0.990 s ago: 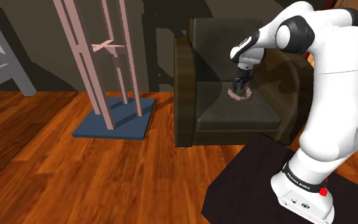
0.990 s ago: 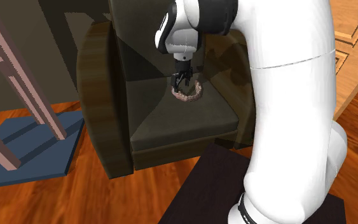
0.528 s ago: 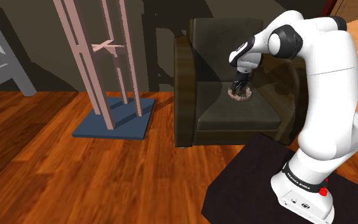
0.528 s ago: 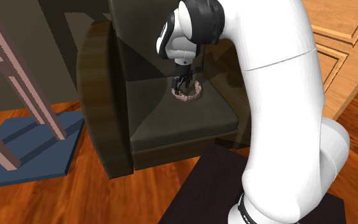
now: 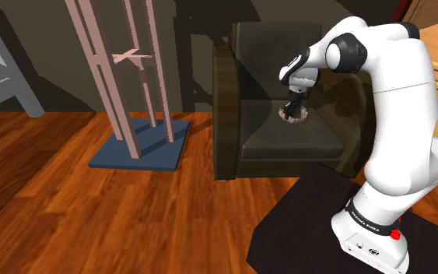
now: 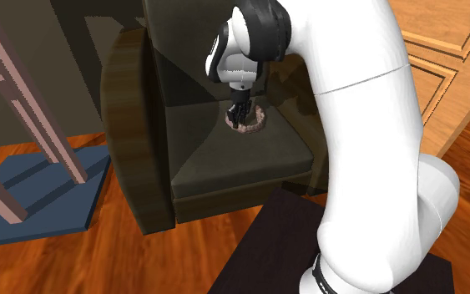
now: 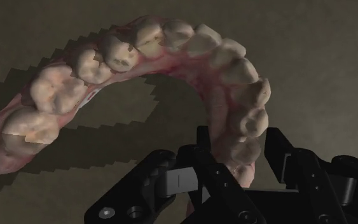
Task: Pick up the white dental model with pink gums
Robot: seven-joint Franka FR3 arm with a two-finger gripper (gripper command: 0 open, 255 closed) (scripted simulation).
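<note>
The claw [image 7: 238, 139] is clamped narrow across one end of the dental model [image 7: 126, 51], which lies on the armchair [image 5: 279, 144] seat, upper right of centre in the shoulder view. Held so far off-middle, the arch may pivot or slip free when lifted.

In the shoulder view the gripper [image 5: 293, 112] sits lower at the right of the middle than a second ago, down on the dental model [image 5: 303, 114]. Its fingers, spread wide before, now stand close together, and in the wrist view they clasp one end of the model's arch. The arm [image 5: 396, 93] has swung away from the right edge towards the middle, baring more of the upper right corner.
</note>
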